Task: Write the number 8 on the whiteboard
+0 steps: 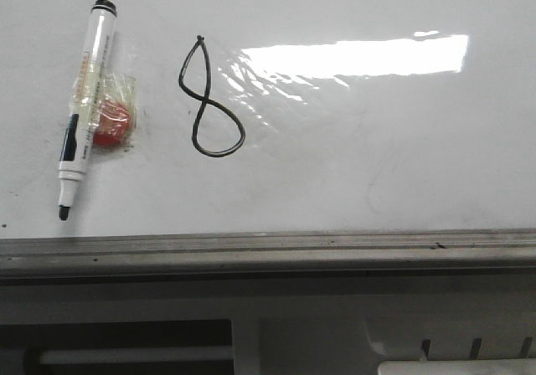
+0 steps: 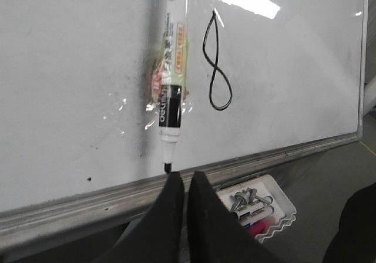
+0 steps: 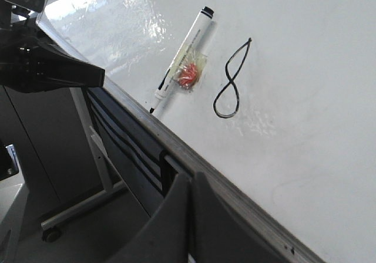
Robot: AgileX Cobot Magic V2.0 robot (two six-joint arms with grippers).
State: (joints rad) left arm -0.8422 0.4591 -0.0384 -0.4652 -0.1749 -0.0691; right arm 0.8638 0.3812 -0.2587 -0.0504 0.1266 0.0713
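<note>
The thin black hand-drawn number 8 (image 1: 209,99) stands left of centre in the front view on the glossy white whiteboard (image 1: 377,157), its long axis near vertical, narrow pointed loop uppermost, rounder loop below. At the frame's left lies a white-barrelled marker (image 1: 84,107), tip toward the grey metal edge rail (image 1: 268,249), over a red round piece under clear tape (image 1: 113,120). Left pincer (image 2: 185,184) and right pincer (image 3: 191,184) sit off the board, their dark fingers together.
</note>
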